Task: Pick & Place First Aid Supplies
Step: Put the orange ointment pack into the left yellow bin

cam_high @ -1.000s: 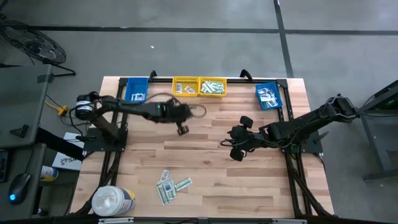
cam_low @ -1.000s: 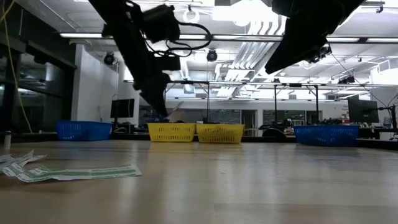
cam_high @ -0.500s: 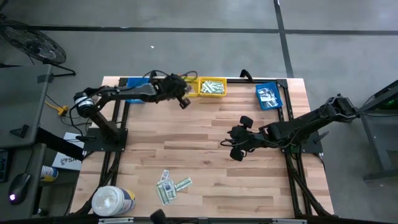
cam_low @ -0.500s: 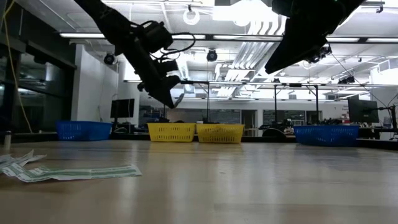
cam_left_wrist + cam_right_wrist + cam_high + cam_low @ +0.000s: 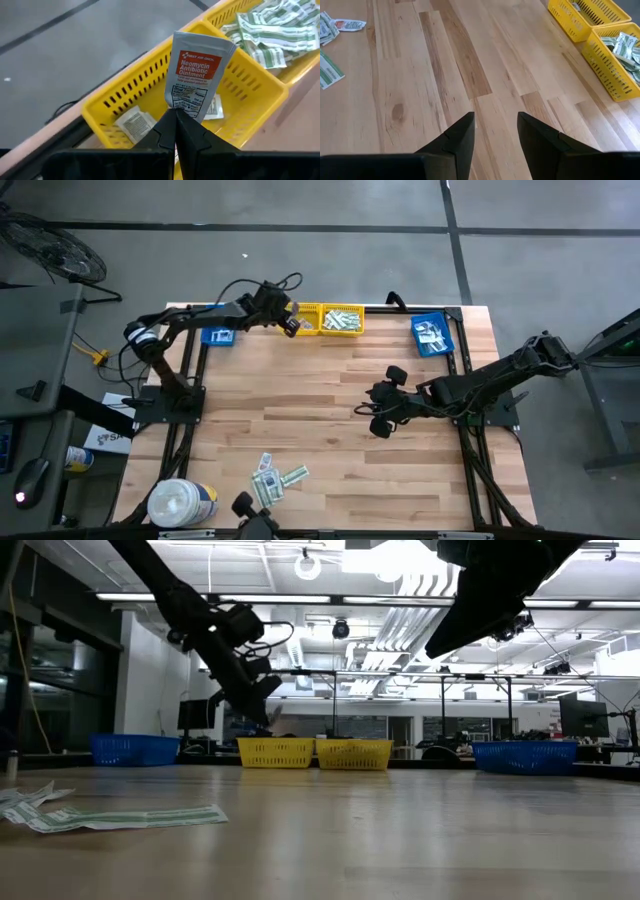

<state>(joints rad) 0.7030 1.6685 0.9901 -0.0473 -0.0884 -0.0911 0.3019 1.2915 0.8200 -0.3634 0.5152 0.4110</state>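
Pale wooden plank surface [image 5: 330, 430] carrying two yellow slotted plastic bins side by side at its far edge, the landmark for all positions below: left yellow bin [image 5: 298, 319] and right yellow bin [image 5: 342, 320], flanked by a blue plastic bin [image 5: 217, 330] to the left and another blue bin [image 5: 432, 335] to the right. Compared with one second ago, the left arm has swung from the open surface in front of the yellow bins to a point directly over the left yellow bin; half a second ago it was just short of it. Left hand [image 5: 175, 117]: fingers pressed fully together, pinching the lower edge of a small white paper ointment packet with a red band [image 5: 196, 75], held upright above the left yellow bin [image 5: 150, 95], in which a few white packets lie. Right hand [image 5: 495, 131]: unmoved, fingers apart and holding nothing, poised above bare surface well in front of the right yellow bin. Loose pile of green-white strip packets and small white packets [image 5: 275, 480] lying far from the yellow bins, near the front edge, beside a large white round tub [image 5: 182, 502].
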